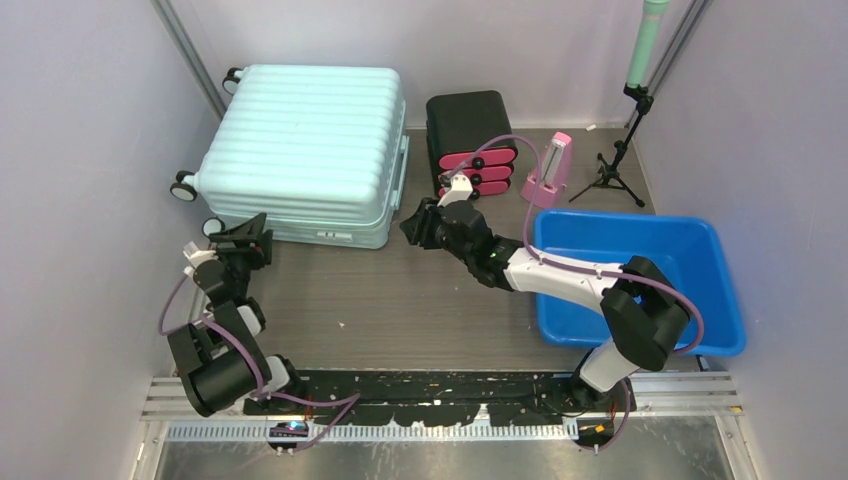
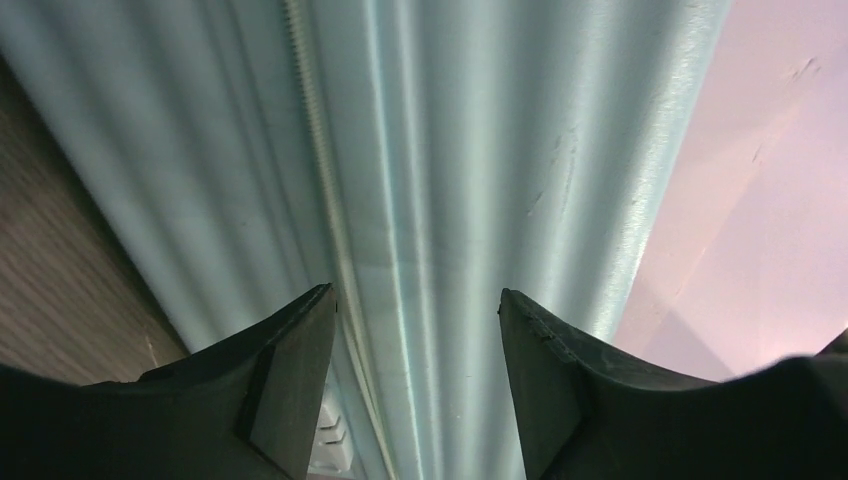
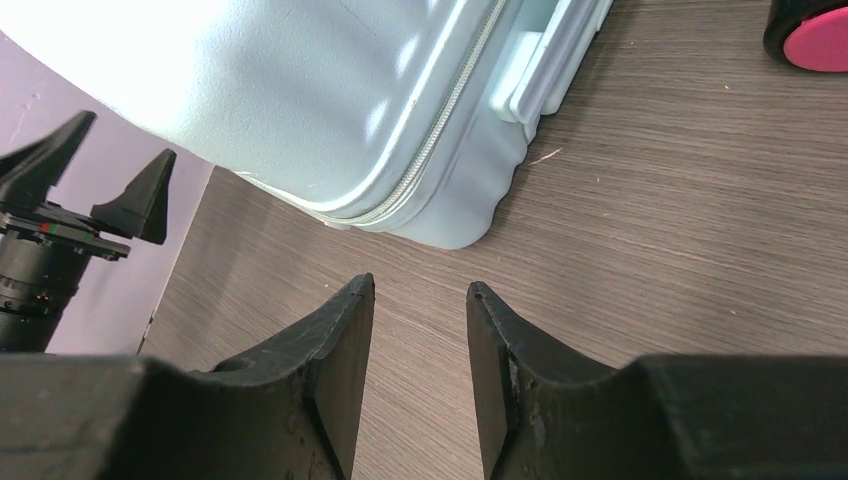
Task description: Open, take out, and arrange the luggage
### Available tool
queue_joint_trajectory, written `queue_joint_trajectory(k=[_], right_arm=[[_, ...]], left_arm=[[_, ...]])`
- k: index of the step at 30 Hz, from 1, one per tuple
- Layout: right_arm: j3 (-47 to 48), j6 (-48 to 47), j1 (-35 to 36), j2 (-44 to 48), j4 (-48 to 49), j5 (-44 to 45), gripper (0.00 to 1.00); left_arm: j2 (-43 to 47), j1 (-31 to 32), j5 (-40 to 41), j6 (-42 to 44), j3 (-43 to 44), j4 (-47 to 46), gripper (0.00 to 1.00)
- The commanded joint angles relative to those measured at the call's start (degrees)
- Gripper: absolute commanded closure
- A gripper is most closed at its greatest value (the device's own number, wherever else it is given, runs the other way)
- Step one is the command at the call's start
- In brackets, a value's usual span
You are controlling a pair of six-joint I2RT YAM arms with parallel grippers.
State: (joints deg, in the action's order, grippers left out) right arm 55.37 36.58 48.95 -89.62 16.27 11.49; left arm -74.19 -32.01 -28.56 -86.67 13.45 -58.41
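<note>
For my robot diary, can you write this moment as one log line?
luggage: closed, lying flat | left end effector: open, at luggage side | right end effector: open, empty

A robotics lab test cell: plain lavender partition walls [image 1: 60,150] and metal struts [image 1: 195,60] box in a wood-grain desk [image 1: 400,300], robot arms [image 1: 560,275] are bolted to an aluminium rail [image 1: 450,405], and a tripod stand [image 1: 612,172] sits at the back.

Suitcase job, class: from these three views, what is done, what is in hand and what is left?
Done: nothing visible; the mint-green suitcase lies flat and closed, its zip shut. In hand: the left end effector is at the near left corner, open, facing the zip; the right end effector hangs open and empty by the near right corner. Left: unzipping, opening, unpacking, arranging.
</note>
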Motion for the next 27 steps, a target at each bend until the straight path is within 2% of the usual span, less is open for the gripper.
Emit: queue_joint_trajectory(k=[1, 5, 8, 13, 15, 27], right_arm=[[0.2, 0.3, -0.1, 0.1, 3.5, 1.5, 0.55], [0.6, 0.4, 0.0, -0.3, 3.4, 1.2, 0.55], [0.5, 0.7, -0.1, -0.5, 3.4, 1.3, 0.55], [0.8, 1.2, -0.1, -1.4, 3.9, 0.9, 0.55], [1.2, 1.3, -0.1, -1.8, 3.8, 0.5, 0.55], [3.2, 1.3, -0.1, -4.1, 2.0, 0.3, 0.55]], left_arm=[[-0.7, 0.5, 2.0, 0.0, -1.7, -2.7, 0.39], [-2.8, 1.4, 2.1, 1.3, -0.5, -5.3, 0.35], [-6.8, 2.7, 1.9, -0.1, 0.0, -13.4, 0.3], [-13.4, 6.0, 4.3, -3.2, 0.9, -22.0, 0.29], [-15.0, 6.3, 2.9, -4.5, 3.0, -23.6, 0.3], [-6.8, 6.6, 1.5, -7.2, 7.8, -23.0, 0.43]])
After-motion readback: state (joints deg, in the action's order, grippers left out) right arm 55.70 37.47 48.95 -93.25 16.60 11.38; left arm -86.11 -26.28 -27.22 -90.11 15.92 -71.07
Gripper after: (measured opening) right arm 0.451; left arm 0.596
